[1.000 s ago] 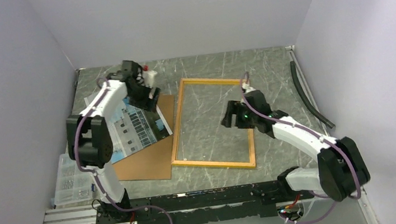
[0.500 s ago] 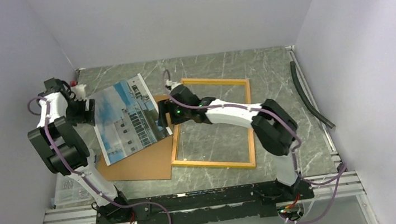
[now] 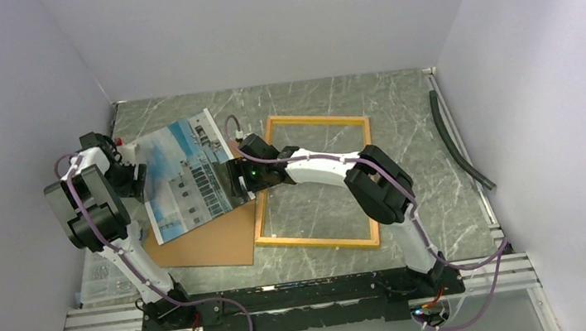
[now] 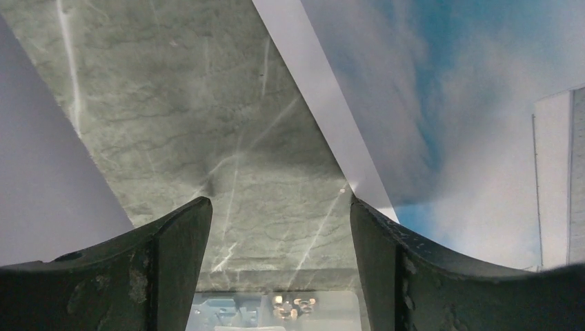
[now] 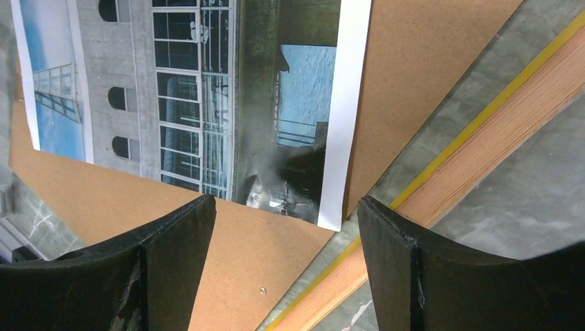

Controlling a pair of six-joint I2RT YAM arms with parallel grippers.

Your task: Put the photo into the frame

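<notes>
the desk (image 3: pixel 398 95) is walled on three sides. the left wall stands close behind the left arm, so a wide swing there could strike it. the freest room lies past and right of the frame (image 3: pixel 315 244). the frame lies flat at mid-desk with nothing in it, its left rail right against the brown backing board (image 3: pixel 215 241); whether they overlap cannot be told. a careless drag could shove the rail or ride the board onto it. the photo (image 3: pixel 183 178) lies askew, its near part on the board, its far left part over bare desk, its near right corner just beside the frame's rail. as thin paper, it would likely crease or slip if pinched at one edge alone. the left jaws stand open at its left border and the right jaws stand open above its near right corner. neither grips anything, and uneven closing could buckle the sheet.
</notes>
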